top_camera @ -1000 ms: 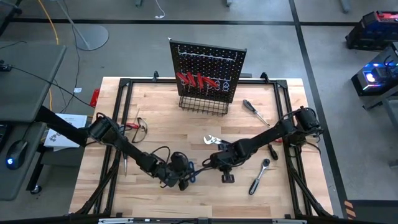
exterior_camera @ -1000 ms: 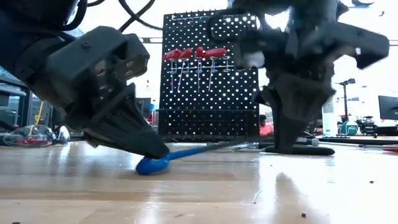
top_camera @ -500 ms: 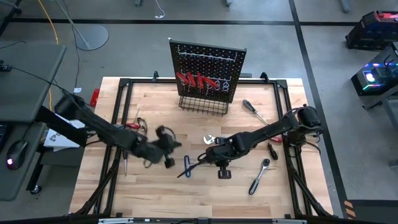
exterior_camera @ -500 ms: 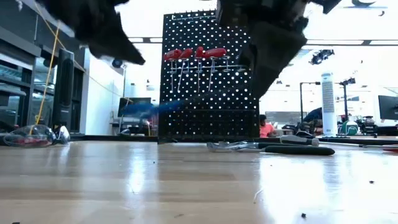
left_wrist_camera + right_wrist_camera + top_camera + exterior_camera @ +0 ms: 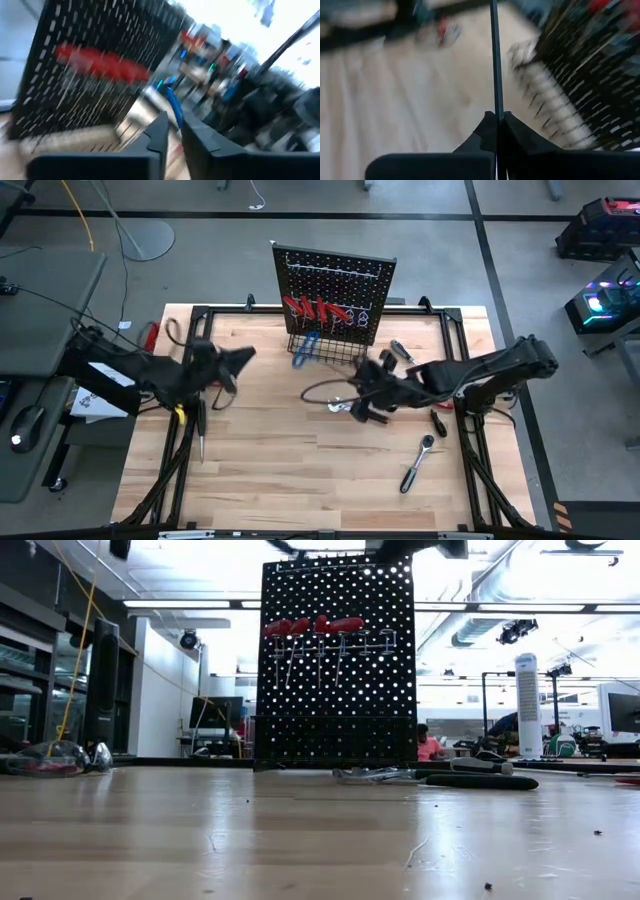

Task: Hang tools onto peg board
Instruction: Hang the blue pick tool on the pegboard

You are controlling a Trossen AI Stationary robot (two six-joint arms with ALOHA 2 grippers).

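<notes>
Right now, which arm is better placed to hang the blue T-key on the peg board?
Right. The right pincer grips the blue T-key by its shaft, handle near the peg board; the left pincer is far off over the table.

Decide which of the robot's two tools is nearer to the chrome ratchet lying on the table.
The right. The right tool is up-table and leftward of the chrome ratchet, with bare wood between. The left tool is far across the table, near its left side.
</notes>
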